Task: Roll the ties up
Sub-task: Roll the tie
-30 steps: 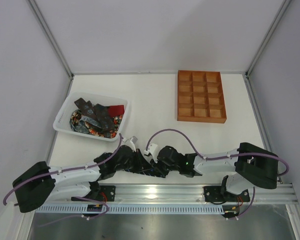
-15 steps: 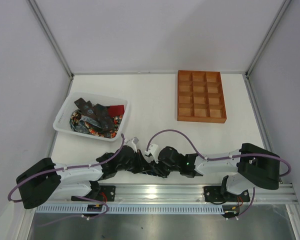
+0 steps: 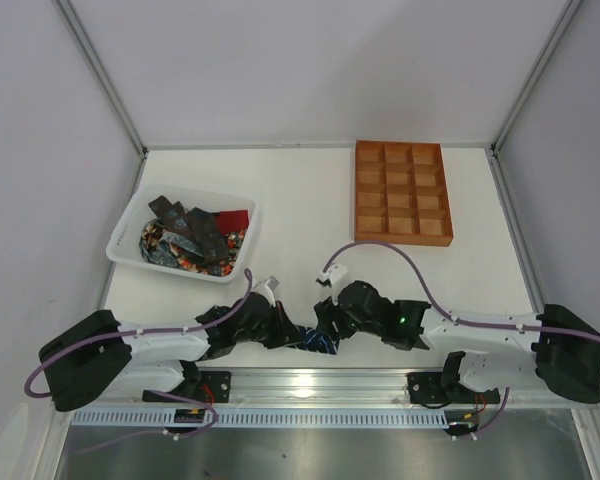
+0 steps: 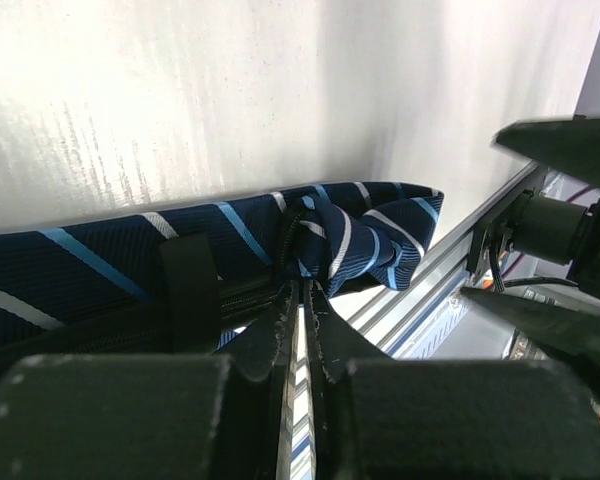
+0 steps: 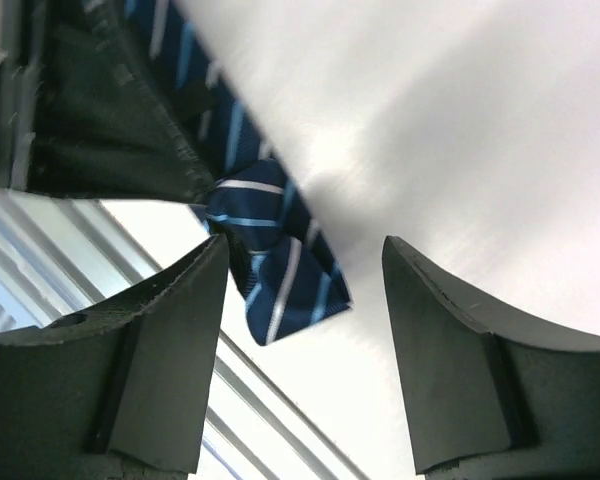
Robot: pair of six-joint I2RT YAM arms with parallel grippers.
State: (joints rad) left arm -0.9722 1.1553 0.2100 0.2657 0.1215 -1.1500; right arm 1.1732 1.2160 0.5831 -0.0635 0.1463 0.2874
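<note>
The navy tie with light-blue stripes lies at the table's near edge between my two grippers. In the left wrist view its length runs left and its end is folded over. My left gripper is shut on the tie at that fold. My right gripper is open, with the tie's pointed tip lying between its jaws, nearer the left one, and not gripped. Several other ties, dark brown, red and patterned, lie in the white basket.
The orange-brown compartment tray stands at the back right. The white basket is at the left, just beyond the left arm. The metal rail runs along the near edge right under the tie. Grey walls close in the table.
My right arm has drawn back to the right and its gripper has come off the tie, now open. My left gripper stays shut on the tie at the near edge.
</note>
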